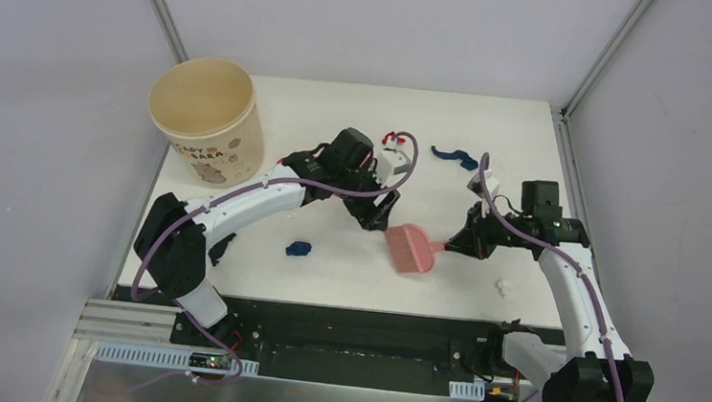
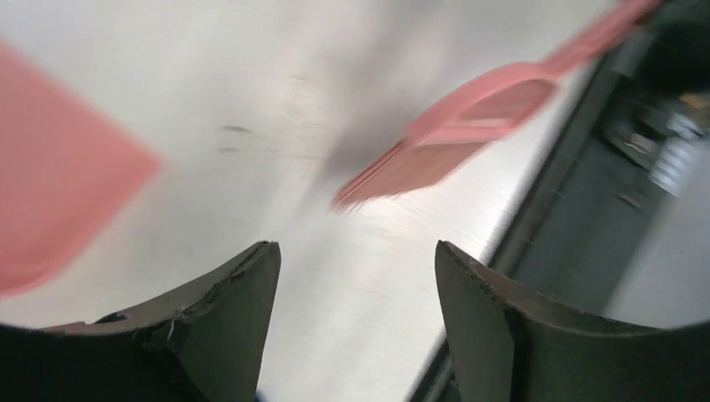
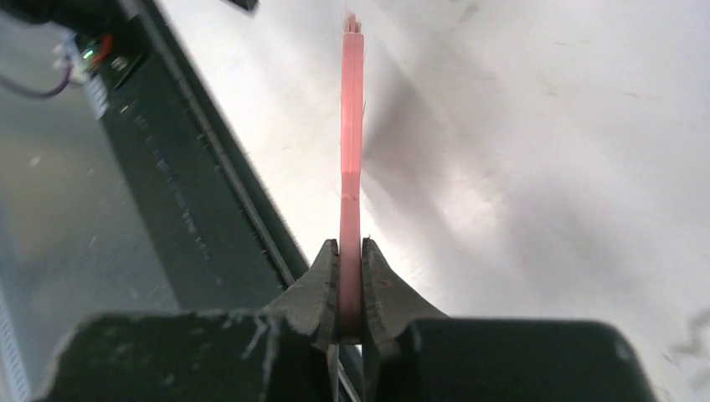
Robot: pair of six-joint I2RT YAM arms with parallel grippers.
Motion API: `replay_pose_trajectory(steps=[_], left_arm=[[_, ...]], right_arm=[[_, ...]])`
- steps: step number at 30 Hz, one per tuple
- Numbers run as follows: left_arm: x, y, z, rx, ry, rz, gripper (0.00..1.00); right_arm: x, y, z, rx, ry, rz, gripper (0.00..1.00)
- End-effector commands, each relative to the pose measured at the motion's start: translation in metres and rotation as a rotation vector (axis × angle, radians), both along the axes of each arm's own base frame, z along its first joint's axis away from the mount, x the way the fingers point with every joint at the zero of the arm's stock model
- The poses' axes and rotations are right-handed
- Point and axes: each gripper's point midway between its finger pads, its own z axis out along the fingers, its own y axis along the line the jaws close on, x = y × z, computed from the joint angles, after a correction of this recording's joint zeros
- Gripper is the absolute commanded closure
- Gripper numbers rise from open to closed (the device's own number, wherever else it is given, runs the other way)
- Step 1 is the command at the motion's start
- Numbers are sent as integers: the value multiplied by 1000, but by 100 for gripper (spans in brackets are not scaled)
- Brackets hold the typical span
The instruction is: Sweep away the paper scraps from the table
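On the white table (image 1: 340, 113) lie paper scraps: a dark blue one (image 1: 298, 248) front left, a curved dark blue one (image 1: 455, 155) at the back, and a white one (image 1: 503, 287) front right. My right gripper (image 1: 451, 244) (image 3: 351, 247) is shut on the handle of the pink hand brush (image 1: 411, 249) (image 3: 352, 126), whose head hangs in the air over mid-table. My left gripper (image 1: 377, 218) (image 2: 356, 251) hangs open just left of the brush head (image 2: 469, 126), nothing between its fingers. A blurred flat pink shape, seemingly the dustpan (image 2: 59, 176), fills the left wrist view's left edge.
A beige round bucket (image 1: 207, 117) stands at the table's back left corner. The black front edge (image 1: 343, 313) runs close in front of the brush. Grey walls enclose the table on three sides.
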Motion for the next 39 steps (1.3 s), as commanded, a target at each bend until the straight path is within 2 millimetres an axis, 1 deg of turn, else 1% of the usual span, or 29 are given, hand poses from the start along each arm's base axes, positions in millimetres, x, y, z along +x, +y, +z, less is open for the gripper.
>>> replay_pose_trajectory(steps=[1, 3, 5, 7, 9, 10, 11, 14, 16, 17, 19, 22, 28, 32, 35, 37, 39], left_arm=[[101, 71, 26, 354, -432, 418, 30], [125, 91, 29, 469, -499, 507, 27], [148, 102, 29, 520, -508, 594, 23], [170, 103, 25, 519, -469, 663, 22], [191, 104, 16, 540, -446, 707, 22], [201, 104, 2, 574, -430, 713, 22], [210, 104, -5, 589, -423, 718, 22], [229, 102, -27, 593, -369, 713, 23], [237, 103, -40, 564, -303, 713, 24], [242, 108, -46, 555, -275, 714, 25], [246, 108, -58, 527, -227, 727, 26], [247, 103, -69, 519, -206, 691, 27], [232, 98, -79, 516, -166, 598, 29], [215, 99, -84, 506, -118, 576, 32], [201, 95, -83, 480, -69, 562, 37], [184, 90, -82, 454, -4, 564, 43], [170, 84, -79, 453, 22, 549, 45]], right_arm=[[47, -24, 19, -44, -110, -234, 100], [53, -32, 21, -71, -153, -293, 100], [57, -40, 24, -93, -192, -341, 100], [59, -44, 29, -104, -227, -364, 100], [58, -45, 31, -105, -245, -369, 100], [57, -45, 32, -103, -250, -369, 100], [56, -44, 33, -99, -255, -367, 100], [54, -49, 33, -98, -271, -382, 100], [52, -50, 33, -108, -290, -376, 100], [52, -51, 34, -114, -298, -376, 100], [53, -53, 34, -120, -299, -382, 100], [53, -54, 32, -125, -295, -386, 100], [54, -54, 32, -131, -301, -382, 100], [53, -54, 31, -131, -296, -377, 100], [51, -54, 31, -131, -297, -375, 100], [51, -54, 32, -130, -300, -373, 100], [51, -54, 32, -130, -299, -373, 100]])
